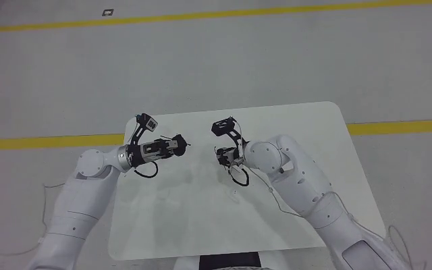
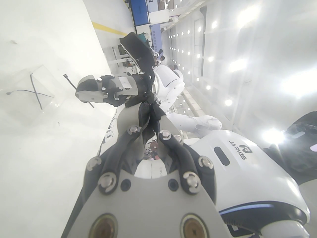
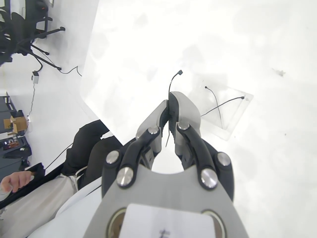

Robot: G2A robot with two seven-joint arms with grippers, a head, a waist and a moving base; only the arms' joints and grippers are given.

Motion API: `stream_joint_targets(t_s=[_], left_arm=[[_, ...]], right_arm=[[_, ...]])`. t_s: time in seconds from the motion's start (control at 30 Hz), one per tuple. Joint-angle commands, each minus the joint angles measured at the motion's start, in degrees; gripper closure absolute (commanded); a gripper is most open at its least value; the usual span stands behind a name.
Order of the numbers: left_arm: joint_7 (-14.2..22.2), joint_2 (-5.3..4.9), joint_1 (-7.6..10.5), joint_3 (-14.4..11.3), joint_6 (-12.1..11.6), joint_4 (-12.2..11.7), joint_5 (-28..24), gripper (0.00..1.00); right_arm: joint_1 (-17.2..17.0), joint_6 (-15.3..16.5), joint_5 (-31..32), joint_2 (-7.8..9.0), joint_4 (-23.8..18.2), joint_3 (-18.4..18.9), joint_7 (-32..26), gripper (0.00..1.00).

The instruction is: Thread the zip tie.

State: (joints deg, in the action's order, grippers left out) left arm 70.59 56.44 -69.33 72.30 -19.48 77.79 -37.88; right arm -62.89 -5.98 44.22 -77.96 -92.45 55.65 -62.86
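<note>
Black plastic zip tie sits pinched in my right claw, with its head poking past the tips and its tail trailing behind, probably to leave the head free for threading. My left claw faces it from 9 o'clock, closed narrow; on what, I cannot tell. I count three ties: one held, plus two spare zip ties crossed in one clear tray on the tabletop.

My right gripper hides the middle of the thin black plastic zip tie; just its head and tail tip show. It also covers a corner of the clear shallow tray. A dark speck on the white table is too small to name, perhaps a scrap.
</note>
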Motion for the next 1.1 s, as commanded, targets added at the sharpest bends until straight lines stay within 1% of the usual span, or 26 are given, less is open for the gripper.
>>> stream_joint_targets(t_s=[0.0, 0.13, 0.23, 0.33, 0.37, 0.4, 0.7, 0.73, 0.8, 0.9, 1.0, 1.07], left_arm=[[0.0, 0.0, 0.0, 0.0, 0.0, 0.0, 0.0, 1.0], [0.0, 0.0, 0.0, 0.0, 0.0, 0.0, 0.0, 1.0], [0.0, 0.0, 0.0, 0.0, 0.0, 0.0, 0.0, 1.0], [0.0, 0.0, 0.0, 0.0, 0.0, 0.0, 0.0, 1.0], [0.0, 0.0, 0.0, 0.0, 0.0, 0.0, 0.0, 1.0], [0.0, 0.0, 0.0, 0.0, 0.0, 0.0, 0.0, 1.0], [0.0, 0.0, 0.0, 0.0, 0.0, 0.0, 0.0, 1.0], [0.0, 0.0, 0.0, 0.0, 0.0, 0.0, 0.0, 1.0], [-4.0, 0.32, -0.65, -0.8, 0.0, 0.6, -0.3, 1.0], [-7.4, 0.77, -1.37, -1.6, 0.0, 0.4, -2.5, 1.0], [-11.8, 1.35, -2.0, -1.9, 0.0, 0.5, -2.7, 1.0], [-14.3, 1.85, -2.74, -1.7, 0.0, 1.1, -2.9, 1.0]], right_arm=[[-1.3, -1.5, -0.9, -0.1, -1.9, 1.3, 8.9, 1.0], [-4.2, -2.4, 1.3, -0.16, -4.8, 2.0, 21.2, 1.0], [-5.5, -3.1, 3.4, -0.31, -6.0, 1.6, 27.7, 1.0], [-6.2, -2.3, 4.7, -0.56, -6.9, 0.7, 33.8, 1.0], [-6.3, -2.0, 6.1, -0.64, -7.0, 0.3, 36.3, 1.0], [-6.2, -2.1, 6.8, -0.65, -7.1, 0.3, 37.3, 1.0], [-6.2, -2.1, 6.8, -0.65, -7.1, 0.3, 37.3, 1.0], [-6.7, -1.6, 5.7, -0.74, -7.8, 0.5, 39.1, 1.0], [-7.6, -0.8, 6.4, -0.87, -8.4, 0.3, 44.0, 1.0], [-8.2, -0.9, 9.0, -1.2, -8.5, -1.0, 50.2, 1.0], [-7.9, -1.6, 11.0, -1.87, -6.8, -3.3, 55.5, 1.0], [-7.2, -2.5, 11.5, -2.47, -5.3, -4.8, 58.4, 1.0]])
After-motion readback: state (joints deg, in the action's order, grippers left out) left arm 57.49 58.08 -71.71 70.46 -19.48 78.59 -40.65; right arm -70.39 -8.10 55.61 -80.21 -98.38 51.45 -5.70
